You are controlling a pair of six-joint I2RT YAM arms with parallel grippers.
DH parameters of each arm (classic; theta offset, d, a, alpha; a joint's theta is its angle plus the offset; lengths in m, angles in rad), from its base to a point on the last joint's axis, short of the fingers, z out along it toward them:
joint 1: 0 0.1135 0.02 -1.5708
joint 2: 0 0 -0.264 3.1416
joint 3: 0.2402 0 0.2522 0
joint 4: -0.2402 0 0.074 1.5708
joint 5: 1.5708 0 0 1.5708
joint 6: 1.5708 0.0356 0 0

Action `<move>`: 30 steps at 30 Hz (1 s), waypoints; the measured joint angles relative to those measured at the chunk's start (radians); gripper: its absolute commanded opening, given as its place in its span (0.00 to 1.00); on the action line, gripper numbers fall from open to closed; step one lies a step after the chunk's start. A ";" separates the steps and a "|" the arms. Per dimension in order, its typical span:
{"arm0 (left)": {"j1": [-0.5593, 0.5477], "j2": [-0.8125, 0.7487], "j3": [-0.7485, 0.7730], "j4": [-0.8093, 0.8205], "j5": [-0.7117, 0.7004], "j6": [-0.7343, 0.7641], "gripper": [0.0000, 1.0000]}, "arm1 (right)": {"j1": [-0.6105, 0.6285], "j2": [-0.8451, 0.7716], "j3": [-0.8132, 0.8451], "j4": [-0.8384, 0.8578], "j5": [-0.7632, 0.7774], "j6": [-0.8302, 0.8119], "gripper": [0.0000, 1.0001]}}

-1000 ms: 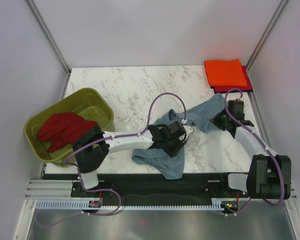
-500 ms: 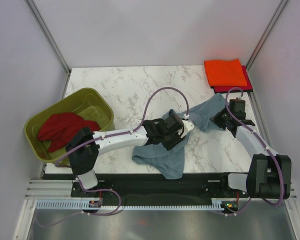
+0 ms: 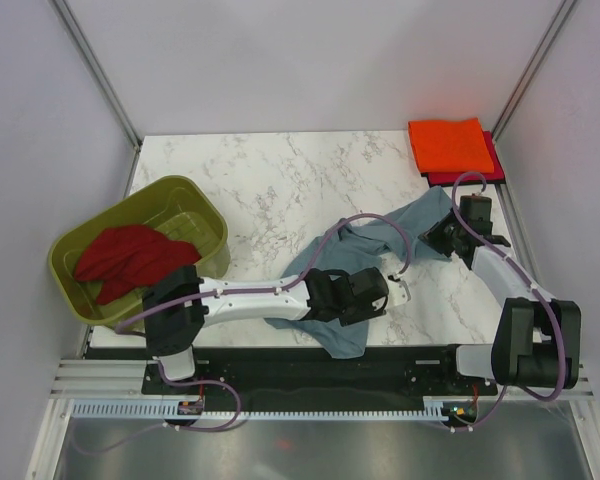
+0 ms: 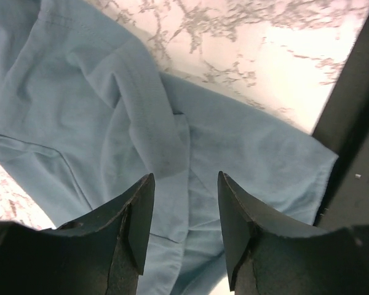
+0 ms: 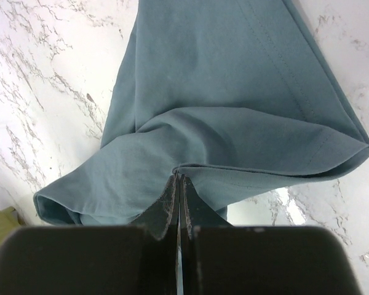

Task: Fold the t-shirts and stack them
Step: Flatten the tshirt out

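Note:
The slate blue-grey t-shirt (image 3: 375, 245) lies crumpled and stretched diagonally across the marble table (image 3: 270, 180). My left gripper (image 3: 345, 305) hovers over its lower part near the front edge, open, with only cloth (image 4: 111, 110) below the fingers (image 4: 141, 215) and nothing between them. My right gripper (image 3: 442, 238) is shut on a fold at the shirt's upper right end (image 5: 234, 92). The orange t-shirt (image 3: 450, 145) lies folded on the magenta-red one (image 3: 495, 168) at the back right corner. A dark red t-shirt (image 3: 130, 258) sits bunched in the tub.
An olive-green plastic tub (image 3: 185, 200) stands at the table's left edge. The black front rail (image 4: 353, 160) runs just beside the shirt's lower hem. Grey walls close in the left, right and back.
My left gripper rose a little and its jaws spread wider. The shirt lies about as it did before. The right gripper keeps its hold, barely moved.

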 measured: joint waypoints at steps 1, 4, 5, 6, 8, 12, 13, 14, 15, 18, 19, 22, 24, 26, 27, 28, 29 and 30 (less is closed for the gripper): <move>0.002 0.008 0.000 0.001 -0.013 0.007 0.53 | -0.002 0.003 0.000 0.000 -0.004 0.000 0.00; 0.007 0.035 0.000 0.018 -0.041 0.032 0.53 | -0.006 0.014 0.000 0.000 -0.013 0.001 0.00; 0.008 0.043 0.000 0.025 -0.046 0.039 0.53 | -0.009 0.017 0.000 0.001 -0.016 0.001 0.00; 0.008 0.053 0.000 0.032 -0.050 0.047 0.53 | -0.010 0.019 0.000 0.001 -0.021 0.001 0.00; 0.008 0.071 0.000 0.043 -0.056 0.055 0.53 | -0.014 0.023 0.000 0.001 -0.028 0.002 0.00; 0.008 0.090 -0.017 0.071 -0.071 0.065 0.51 | -0.020 0.024 0.001 0.001 -0.032 0.001 0.00; 0.008 0.094 -0.020 0.076 -0.077 0.068 0.47 | -0.023 0.024 0.001 0.001 -0.035 0.001 0.00; 0.008 0.098 -0.021 0.081 -0.086 0.071 0.44 | -0.024 0.026 0.002 0.001 -0.035 0.002 0.00; 0.008 0.105 -0.021 0.088 -0.097 0.074 0.35 | -0.026 0.026 0.003 0.001 -0.037 0.002 0.00; 0.013 0.115 -0.021 0.103 -0.124 0.085 0.10 | -0.030 0.027 0.005 0.002 -0.047 0.002 0.00; 0.017 0.116 -0.021 0.105 -0.130 0.087 0.05 | -0.031 0.027 0.005 0.002 -0.049 0.002 0.00; 0.035 0.116 -0.021 0.113 -0.154 0.095 0.02 | -0.035 0.027 0.005 0.001 -0.055 0.002 0.00; 0.052 0.116 -0.021 0.123 -0.172 0.095 0.02 | -0.041 0.027 0.005 0.000 -0.058 0.002 0.00; 0.072 0.114 -0.021 0.129 -0.175 0.094 0.02 | -0.048 0.027 0.005 0.000 -0.060 0.002 0.00; 0.082 0.109 -0.021 0.127 -0.175 0.092 0.02 | -0.051 0.026 0.005 -0.001 -0.062 0.002 0.00; 0.093 0.100 -0.021 0.126 -0.174 0.090 0.02 | -0.055 0.023 0.007 -0.005 -0.066 0.002 0.00; 0.103 0.087 -0.021 0.125 -0.172 0.083 0.02 | -0.058 0.020 0.013 -0.016 -0.071 0.002 0.00; 0.111 0.068 -0.021 0.125 -0.170 0.077 0.02 | -0.060 0.018 0.021 -0.027 -0.074 0.001 0.00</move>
